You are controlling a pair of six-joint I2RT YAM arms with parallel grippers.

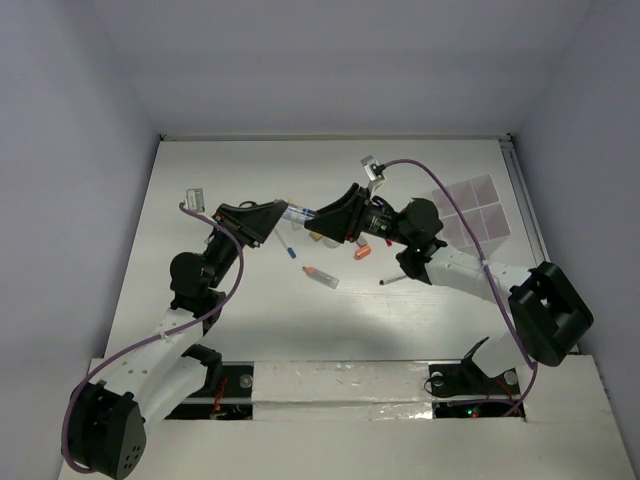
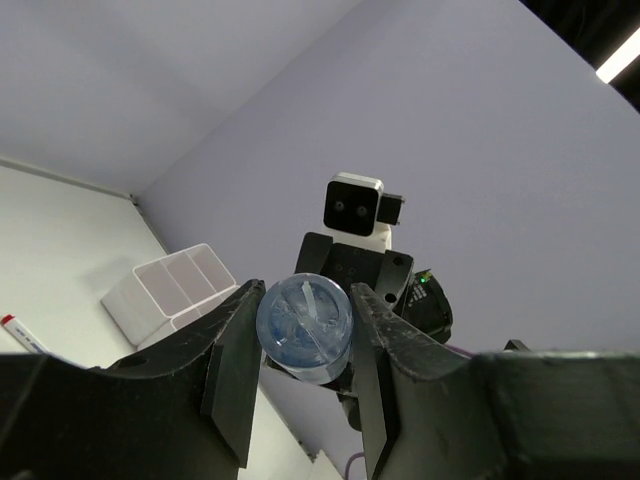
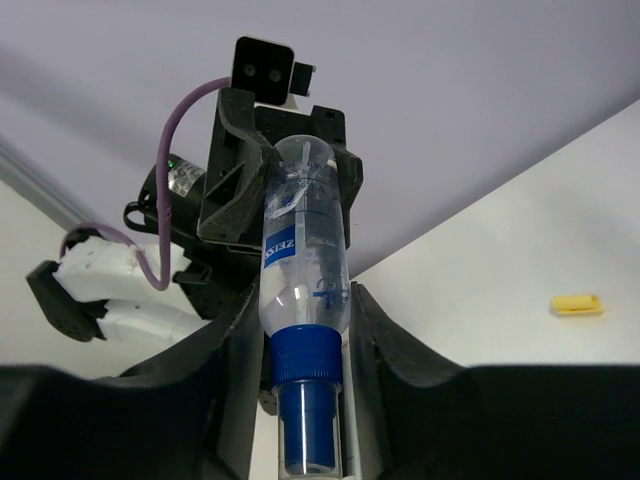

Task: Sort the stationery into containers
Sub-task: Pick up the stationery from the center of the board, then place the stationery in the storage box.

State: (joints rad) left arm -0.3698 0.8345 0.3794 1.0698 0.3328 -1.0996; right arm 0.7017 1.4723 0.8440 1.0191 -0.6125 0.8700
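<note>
Left gripper (image 1: 283, 212) is clamping the base of a clear bottle (image 3: 305, 250) with blue cap and blue label, holding it level above the table (image 1: 250, 335), 11 o'clock of centre. Right gripper (image 3: 305, 293) is gripping the bottle's cap. White organizer box (image 1: 470, 210) is sitting at the bottle's 3 o'clock.

The white table (image 1: 250, 335) carried an organizer box (image 1: 470, 210) near its far right corner, and a crayon (image 1: 322, 277) and marker (image 1: 393, 280) mid-surface.

Bottle (image 3: 303, 262) tip past bottom edge
</note>
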